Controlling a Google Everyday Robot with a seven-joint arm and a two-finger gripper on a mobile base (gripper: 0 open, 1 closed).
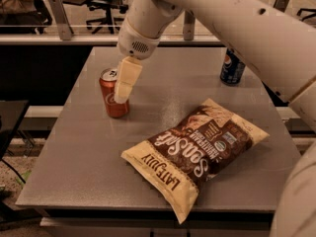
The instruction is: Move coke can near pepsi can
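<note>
The coke can (109,101), red-orange with a silver top, stands upright on the left part of the grey table (74,157). My gripper (122,94), cream-coloured, hangs down from the white arm and overlaps the can's upper right side in the camera view. The pepsi can (231,69), dark blue, stands upright at the far right of the table. Its top is partly hidden behind my arm. The two cans are far apart, across the table's width.
A large brown and cream SenSalt chip bag (197,149) lies flat on the table's front right, between the cans and nearer the front edge. Office chairs (106,6) and a rail stand behind the table. My white arm (256,33) spans the upper right.
</note>
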